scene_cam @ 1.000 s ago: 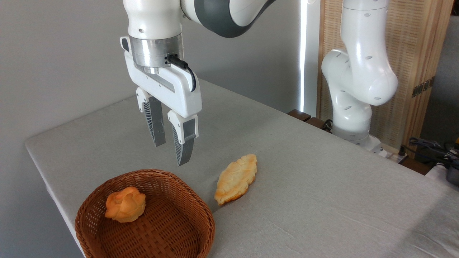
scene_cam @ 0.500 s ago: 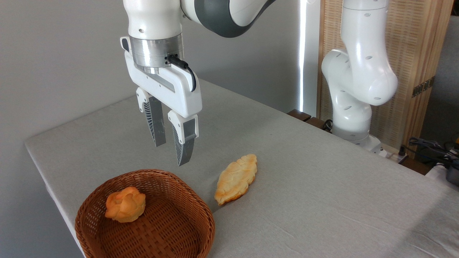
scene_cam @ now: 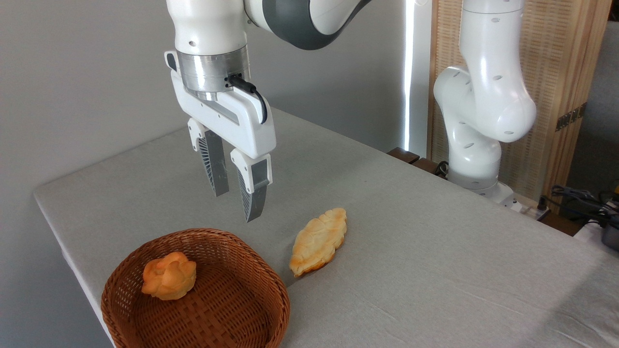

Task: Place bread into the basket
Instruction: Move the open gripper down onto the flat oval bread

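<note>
Woven brown wicker forms the basket at the counter's near-left edge, holding a small orange-brown bun. The pale golden bread lies on the counter just right of the basket. The end effector hangs above them, fingers wide open, empty.

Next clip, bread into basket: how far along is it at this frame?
Early. The bread lies on the table, just right of the basket, ungrasped. The basket holds only a small round bun. The end effector hangs empty above the basket's far rim, fingers wide open. Reaching, grasping, carrying and releasing all remain.
</note>
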Robot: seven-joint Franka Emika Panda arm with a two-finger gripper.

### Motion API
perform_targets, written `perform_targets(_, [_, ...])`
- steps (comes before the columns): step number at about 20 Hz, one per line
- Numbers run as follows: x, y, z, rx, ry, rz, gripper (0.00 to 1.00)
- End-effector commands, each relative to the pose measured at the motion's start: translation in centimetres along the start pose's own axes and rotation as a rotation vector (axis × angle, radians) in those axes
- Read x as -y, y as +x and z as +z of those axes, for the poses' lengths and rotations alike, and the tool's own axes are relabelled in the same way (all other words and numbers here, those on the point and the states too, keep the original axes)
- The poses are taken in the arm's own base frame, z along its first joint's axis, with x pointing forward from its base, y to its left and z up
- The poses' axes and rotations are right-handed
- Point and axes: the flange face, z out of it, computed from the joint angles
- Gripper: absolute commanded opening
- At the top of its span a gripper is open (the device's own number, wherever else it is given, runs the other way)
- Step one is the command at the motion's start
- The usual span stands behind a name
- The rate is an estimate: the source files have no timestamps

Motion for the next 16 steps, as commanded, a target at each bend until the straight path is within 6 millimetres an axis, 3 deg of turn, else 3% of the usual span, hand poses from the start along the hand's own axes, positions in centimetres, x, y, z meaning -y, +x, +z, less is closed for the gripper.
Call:
perform_targets(1, [-1.2, -2.0, -0.1, 0.02, -0.03, -0.008, 1.0])
perform_targets(12, [-3.6, -6.0, 7.0, 0.137, -0.142, -0.037, 1.0])
perform_targets(16, [-2.7, -7.8, 9.0, 0.169, -0.147, -0.089, 0.98])
